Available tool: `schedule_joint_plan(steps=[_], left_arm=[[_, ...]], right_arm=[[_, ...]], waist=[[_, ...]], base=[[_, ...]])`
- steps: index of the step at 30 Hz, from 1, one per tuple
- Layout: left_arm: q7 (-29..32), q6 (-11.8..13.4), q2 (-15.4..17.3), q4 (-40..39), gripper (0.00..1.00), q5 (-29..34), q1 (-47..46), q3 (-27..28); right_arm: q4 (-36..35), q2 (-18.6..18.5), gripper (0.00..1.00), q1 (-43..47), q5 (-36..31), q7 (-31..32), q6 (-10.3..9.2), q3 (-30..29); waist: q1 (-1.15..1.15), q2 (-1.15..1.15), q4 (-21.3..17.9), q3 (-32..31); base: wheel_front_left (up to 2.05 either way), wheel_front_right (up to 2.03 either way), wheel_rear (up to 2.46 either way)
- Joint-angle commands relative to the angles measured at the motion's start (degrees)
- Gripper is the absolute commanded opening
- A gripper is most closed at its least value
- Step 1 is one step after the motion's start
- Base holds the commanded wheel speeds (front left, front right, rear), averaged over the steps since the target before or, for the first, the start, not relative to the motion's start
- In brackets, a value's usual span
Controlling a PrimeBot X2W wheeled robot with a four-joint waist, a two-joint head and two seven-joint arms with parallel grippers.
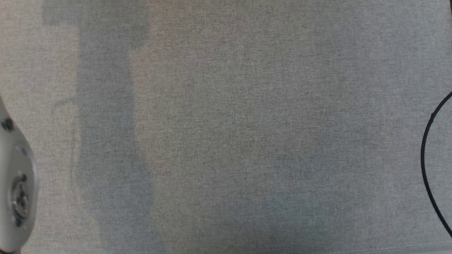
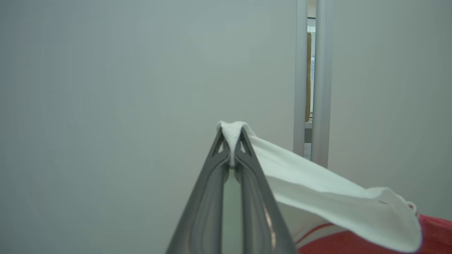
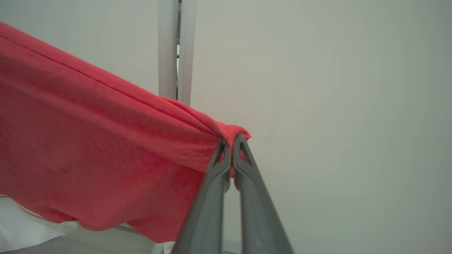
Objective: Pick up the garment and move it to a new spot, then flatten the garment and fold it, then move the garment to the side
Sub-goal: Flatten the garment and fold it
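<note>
The left gripper (image 2: 232,137) rises from the bottom centre of the left wrist view with its two dark fingers pressed together on a small tuck of white cloth, an edge of the garment (image 2: 317,190). From there the cloth runs down to the lower right of that frame, where it meets red fabric with a pale stripe. In the right wrist view the right gripper (image 3: 231,141) is likewise clamped tight, this time on a pinch of the red part. The red fabric stretches away to the upper left and sags across the left half of the frame, with a little white showing at the bottom left corner. Both pinches sit at the very fingertips, and the cloth spans between the two arms in the air, in front of a plain pale wall and a metal post (image 2: 321,88). This is probably so the garment hangs open and can be laid down spread rather than bunched. In the head view the grey table cover (image 1: 226,127) lies bare below, with a pale forearm (image 1: 17,176) at the lower left edge and a black cable (image 1: 425,158) curving in at the right edge. The garment looks to be mid-carry towards its new spot, with flattening and folding not yet begun.
</note>
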Motion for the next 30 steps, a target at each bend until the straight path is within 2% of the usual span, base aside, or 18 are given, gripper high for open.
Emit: schedule_joint_plan(steps=[1,5,12,16,21,30], left_arm=[[-0.12,-0.69,-0.49,-0.71,0.0,0.57,4.09,-0.14],[-0.15,-1.86,-1.52,-4.88,0.0,1.63,12.18,-0.98],[-0.15,-2.33,-0.37,-9.77,0.0,2.89,31.25,-1.27],[-0.16,-2.37,1.64,-10.1,0.0,3.62,42.86,-4.19],[-0.16,-2.36,4.65,-8.62,0.0,6.05,54.37,-7.26],[-0.16,-2.35,8.95,-7.43,0.0,5.7,66.55,-15.55]], right_arm=[[1.34,0.13,0.0,2.78,0.67,-0.54,-0.14,0.3],[3.09,0.03,0.0,8.67,2.33,-0.99,-0.14,2.21],[1.39,-0.9,0.0,22.54,8.25,-0.95,-0.13,7.93],[1.53,-0.95,0.0,30.33,13.09,-0.92,-0.13,13.42],[-0.27,-2.78,0.0,37.5,20.26,1.0,-0.13,21.43],[-4.39,-8.41,0.0,44.93,28.51,5.61,-0.13,34.81]], waist=[[-0.01,0.0,1.17,0.35],[-0.01,0.0,2.13,-1.29],[-0.01,0.0,2.97,-7.5],[-0.01,0.0,3.22,-12.43],[-0.01,0.0,3.39,-18.19],[-0.01,0.0,3.66,-25.11]], base=[[0.0,0.0,0.0],[0.0,0.0,0.0],[0.0,0.0,0.0],[0.0,0.0,0.0],[0.0,0.0,0.0],[0.0,0.0,0.0]])
